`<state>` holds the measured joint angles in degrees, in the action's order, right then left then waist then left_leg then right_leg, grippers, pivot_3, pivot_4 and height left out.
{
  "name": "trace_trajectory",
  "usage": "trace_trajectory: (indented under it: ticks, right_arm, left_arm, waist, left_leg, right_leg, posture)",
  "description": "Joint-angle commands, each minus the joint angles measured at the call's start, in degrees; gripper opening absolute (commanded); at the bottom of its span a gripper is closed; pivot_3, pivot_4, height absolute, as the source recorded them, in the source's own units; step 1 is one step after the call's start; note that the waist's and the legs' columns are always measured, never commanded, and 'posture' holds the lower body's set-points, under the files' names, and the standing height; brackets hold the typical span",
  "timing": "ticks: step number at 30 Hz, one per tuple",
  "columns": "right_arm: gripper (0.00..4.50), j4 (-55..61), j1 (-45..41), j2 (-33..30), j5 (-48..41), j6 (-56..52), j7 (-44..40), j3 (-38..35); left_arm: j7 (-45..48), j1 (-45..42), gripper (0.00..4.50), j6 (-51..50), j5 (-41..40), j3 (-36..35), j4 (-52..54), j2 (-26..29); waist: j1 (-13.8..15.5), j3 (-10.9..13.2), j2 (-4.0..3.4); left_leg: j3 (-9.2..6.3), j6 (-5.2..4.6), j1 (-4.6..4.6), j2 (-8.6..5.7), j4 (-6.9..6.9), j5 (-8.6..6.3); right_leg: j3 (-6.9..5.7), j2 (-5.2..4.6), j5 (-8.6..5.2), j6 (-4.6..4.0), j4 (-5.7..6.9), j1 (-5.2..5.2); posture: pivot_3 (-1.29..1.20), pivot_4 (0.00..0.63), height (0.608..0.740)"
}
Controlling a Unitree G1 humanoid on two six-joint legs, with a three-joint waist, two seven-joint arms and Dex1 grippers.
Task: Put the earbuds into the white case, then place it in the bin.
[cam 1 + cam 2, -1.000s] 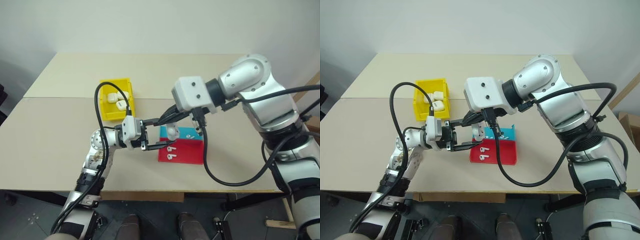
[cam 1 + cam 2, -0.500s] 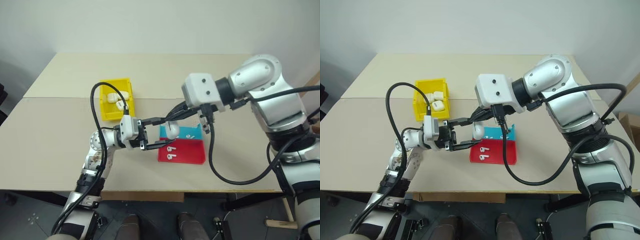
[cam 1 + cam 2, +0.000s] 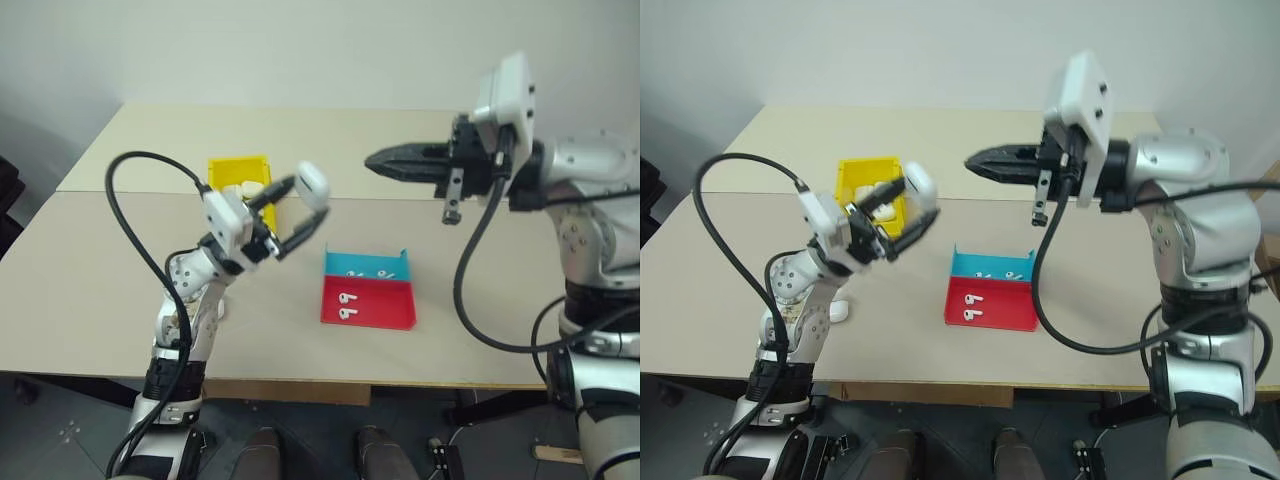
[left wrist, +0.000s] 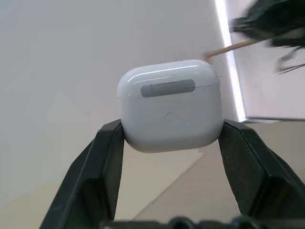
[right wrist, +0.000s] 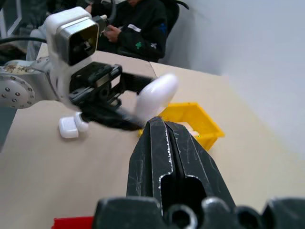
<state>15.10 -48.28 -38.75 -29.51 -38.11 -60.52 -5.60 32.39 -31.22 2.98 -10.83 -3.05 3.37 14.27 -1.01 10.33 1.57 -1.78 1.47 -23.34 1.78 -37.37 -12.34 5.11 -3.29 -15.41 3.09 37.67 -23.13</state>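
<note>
Bench [image 3: 120, 260]: one, beige, two-panelled.

White case [image 4: 170, 106]: one held, lid shut, clamped by its two narrow sides between the black fingers [image 4: 102, 171] of the left claw [image 3: 297, 208]. Raised in the air above the bench, just beside the bin on the side nearer the tray. Hinge band faces the left wrist camera; lid end away from the claw's base, long axis across the fingers.

Loose case [image 3: 839, 311]: one, lying on the bench near the left arm's elbow, lid open.

Bin [image 3: 228, 168]: one, yellow, toward the back of the bench. Several white cases inside; the exact count cannot be told behind the arm.

Tray [image 3: 400, 312]: one, shallow, blue half at the back, red half in front.

Earbuds [image 3: 346, 306]: two on the red half, stems roughly crosswise. Small white pieces on the blue half, too small to count.

Right claw [image 3: 372, 159]: one, fingers pressed together, holding nothing, level above the bench, pointing toward the robot's left.

Person in dark clothing [image 5: 138, 33]: one, seated beyond the bench.
</note>
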Motion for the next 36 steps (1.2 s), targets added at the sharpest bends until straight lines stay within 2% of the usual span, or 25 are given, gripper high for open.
trace_trajectory:
  ticks: [1, 5, 9, 12, 21, 26, 32, 36]
  right_arm:
    - [0.06, 7.26, 2.30, -0.99, -3.72, -1.89, 3.93, -3.95]
    - [0.06, 9.22, 5.55, -0.53, -4.95, -3.94, 8.61, -4.34]
    - [0.06, 8.82, 6.54, -1.24, -4.29, -4.99, 11.09, -3.13]
    - [0.06, 8.84, 7.01, -1.92, -4.28, -5.43, 11.79, -2.71]
    - [0.06, 9.04, 7.92, -3.67, -2.88, -6.29, 13.66, 0.00]
    - [0.00, 9.50, 8.56, -4.55, -2.41, -6.32, 14.38, 1.17]
    - [0.00, 9.61, 8.96, -5.26, -2.07, -5.86, 14.69, 1.86]
    - [0.00, 9.49, 9.45, -5.66, -1.78, -5.06, 14.57, 2.06]
  left_arm:
    - [-15.30, -6.43, 2.72, -8.46, 12.10, 0.33, -0.50, -0.18]
    - [-24.15, -14.18, 2.72, -20.79, 21.89, 2.12, -5.60, 1.53]
    - [-27.97, -20.84, 2.72, -35.86, 22.29, 0.04, -10.73, 0.59]
    - [-29.08, -21.92, 2.72, -39.56, 20.19, -2.26, -12.38, -0.35]
    - [-30.23, -24.08, 2.72, -38.05, 16.26, -4.35, -23.68, -0.56]
    - [-28.67, -25.48, 4.39, -34.69, 14.13, -4.53, -27.15, -0.09]
    - [-27.81, -24.89, 4.46, -29.11, 15.36, -1.60, -26.62, 0.84]
    - [-25.43, -22.87, 4.46, -26.67, 12.94, -2.07, -22.45, 0.49]
  waist:
    - [0.12, 0.00, 0.00]
    - [-0.03, 0.00, 0.01]
    - [-0.08, 0.00, 0.01]
    - [-0.13, 0.00, 0.01]
    - [0.11, 0.01, 0.04]
    - [0.13, 0.02, 0.05]
    - [0.17, 0.03, 0.05]
    - [0.07, 0.02, 0.05]
  left_leg:
    - [0.03, 0.00, 0.01, 0.00, 0.00, 0.00]
    - [0.00, 0.00, -0.02, -0.02, 0.01, 0.00]
    - [0.01, 0.00, -0.04, -0.04, 0.02, 0.00]
    - [0.01, 0.00, -0.06, -0.03, 0.05, 0.00]
    - [0.00, 0.02, -0.09, -0.05, 0.05, 0.01]
    - [0.00, 0.02, -0.16, -0.05, 0.06, 0.01]
    - [-0.01, 0.03, -0.15, -0.06, 0.05, 0.01]
    - [0.00, 0.03, -0.15, -0.05, 0.06, 0.01]
  right_leg:
    - [0.03, 0.01, 0.00, 0.00, 0.00, -0.02]
    - [-0.01, 0.01, 0.00, 0.01, -0.04, 0.00]
    - [-0.01, 0.02, -0.01, 0.03, -0.02, -0.05]
    - [-0.01, 0.02, -0.01, 0.03, -0.07, -0.06]
    - [-0.02, -0.01, -0.01, 0.03, -0.04, -0.08]
    - [-0.03, -0.02, -0.01, 0.03, -0.09, -0.11]
    - [-0.03, -0.03, -0.01, 0.03, -0.06, -0.11]
    - [-0.03, -0.03, -0.01, 0.03, -0.07, -0.11]
  posture:
    - [0.00, 0.150, 0.740]
    - [0.00, 0.150, 0.740]
    - [0.00, 0.150, 0.740]
    - [0.00, 0.150, 0.740]
    - [0.00, 0.150, 0.740]
    - [0.00, 0.150, 0.740]
    - [0.00, 0.150, 0.740]
    - [0.00, 0.150, 0.740]
